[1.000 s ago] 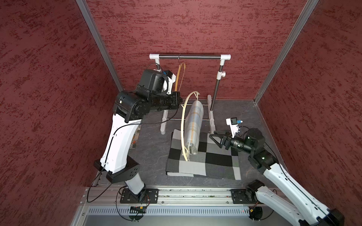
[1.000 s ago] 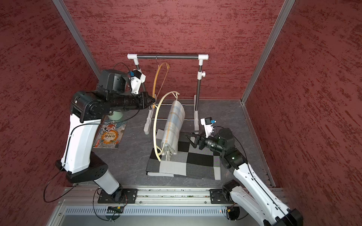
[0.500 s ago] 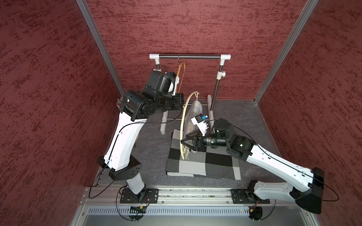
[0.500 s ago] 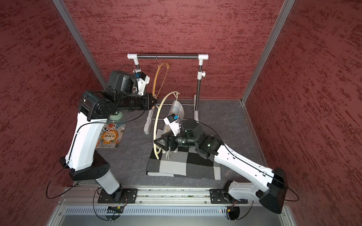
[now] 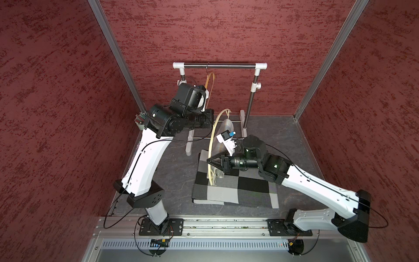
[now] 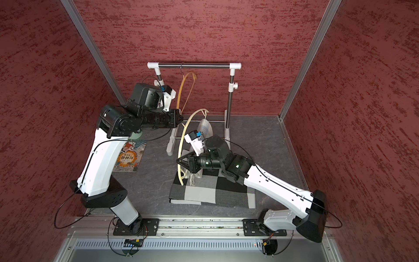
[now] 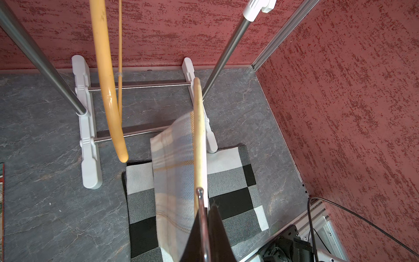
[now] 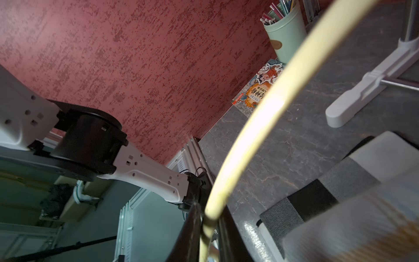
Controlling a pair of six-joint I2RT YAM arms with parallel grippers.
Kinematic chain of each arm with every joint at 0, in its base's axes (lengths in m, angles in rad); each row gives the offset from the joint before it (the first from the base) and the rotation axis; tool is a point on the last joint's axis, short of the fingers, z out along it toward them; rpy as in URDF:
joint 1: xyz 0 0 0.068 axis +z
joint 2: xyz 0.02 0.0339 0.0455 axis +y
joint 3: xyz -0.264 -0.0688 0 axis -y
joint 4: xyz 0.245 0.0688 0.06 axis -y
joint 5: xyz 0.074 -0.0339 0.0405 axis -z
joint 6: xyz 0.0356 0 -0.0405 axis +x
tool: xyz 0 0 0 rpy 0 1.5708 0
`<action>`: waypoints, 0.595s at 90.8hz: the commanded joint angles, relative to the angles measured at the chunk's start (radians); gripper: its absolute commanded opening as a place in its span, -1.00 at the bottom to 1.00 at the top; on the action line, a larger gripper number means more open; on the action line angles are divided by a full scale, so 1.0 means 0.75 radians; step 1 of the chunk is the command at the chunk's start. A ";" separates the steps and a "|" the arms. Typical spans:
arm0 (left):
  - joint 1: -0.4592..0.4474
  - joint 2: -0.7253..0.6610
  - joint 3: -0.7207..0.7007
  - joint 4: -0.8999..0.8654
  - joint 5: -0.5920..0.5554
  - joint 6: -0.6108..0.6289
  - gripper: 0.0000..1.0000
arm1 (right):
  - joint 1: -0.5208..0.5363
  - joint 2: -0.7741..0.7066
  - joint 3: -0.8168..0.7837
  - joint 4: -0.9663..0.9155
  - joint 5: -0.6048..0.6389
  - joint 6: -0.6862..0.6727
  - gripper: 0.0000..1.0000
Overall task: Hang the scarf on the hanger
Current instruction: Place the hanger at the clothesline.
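Pale hanger (image 5: pixel 212 140) bearing scarf (image 5: pixel 223 128) runs back-to-front; left gripper (image 7: pixel 206 207) pinches its hook (image 7: pixel 199 192), right gripper (image 5: pixel 208 160) its arm (image 8: pixel 265 113).

Two white-and-black robot arms are counted in both top views: the left arm (image 5: pixel 148 163) and the right arm (image 5: pixel 317 188). Two curved wooden hangers are seen: a pale cream hanger (image 7: pixel 199 140) and a deeper yellow hanger (image 7: pixel 105 68). One pale plaid woven scarf (image 7: pixel 172 172) is found, and one folded black, white and grey checked cloth (image 5: pixel 238 188). One clothes rack with a chrome rail and two white plastic feet (image 5: pixel 218 66) is counted, along with one flat illustrated book (image 6: pixel 129 158) and one mint-green cup (image 8: pixel 285 34). Coloured pens (image 8: pixel 272 13) are held in that cup, but their number cannot be told.
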 commanded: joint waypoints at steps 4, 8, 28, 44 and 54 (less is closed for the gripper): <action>-0.004 -0.047 0.011 0.140 0.017 -0.002 -1.00 | 0.014 -0.026 0.012 0.061 -0.012 0.023 -1.00; -0.003 -0.050 0.012 0.140 0.026 -0.002 -1.00 | 0.013 -0.034 0.016 0.061 -0.014 0.031 -1.00; 0.004 -0.139 -0.094 0.261 0.160 0.049 0.92 | -0.062 -0.105 0.073 0.041 -0.226 0.107 -1.00; 0.031 -0.434 -0.418 0.522 0.130 -0.002 0.99 | -0.257 -0.118 0.149 0.038 -0.470 0.208 -1.00; 0.124 -0.690 -0.738 0.774 0.150 -0.124 0.99 | -0.406 -0.082 0.202 0.088 -0.594 0.301 -1.00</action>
